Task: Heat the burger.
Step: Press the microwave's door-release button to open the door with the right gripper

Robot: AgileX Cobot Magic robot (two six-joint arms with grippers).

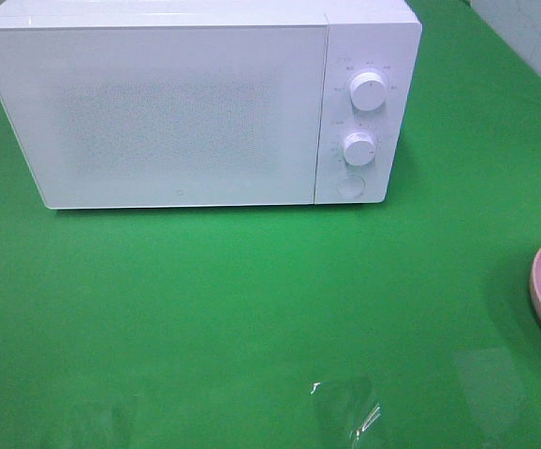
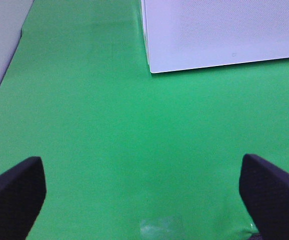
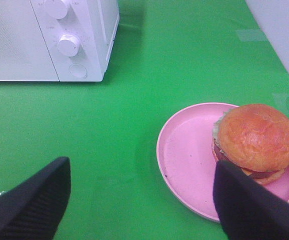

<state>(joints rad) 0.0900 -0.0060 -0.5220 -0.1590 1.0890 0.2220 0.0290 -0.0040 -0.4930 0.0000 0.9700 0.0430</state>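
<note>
Overhead, shows a white microwave (image 1: 200, 108) at the back of a green table (image 1: 252, 309), its door (image 1: 149, 122) shut, with 2 knobs (image 1: 369, 91) and 1 round button (image 1: 350, 184) on the right panel. Places the burger (image 3: 254, 137) off-centre on a pink plate (image 3: 184, 155) at the table's right edge, well apart from the microwave, probably set within the right arm's reach. Finds the right gripper (image 3: 143, 202) spread wide and empty above the plate's near rim, burger just beside 1 finger (image 3: 257, 205). Finds the left gripper (image 2: 143, 197) even wider and empty over bare table, facing the door, likely so as to open it. Apart from that shut door, no obstacle in sight between plate and microwave
</note>
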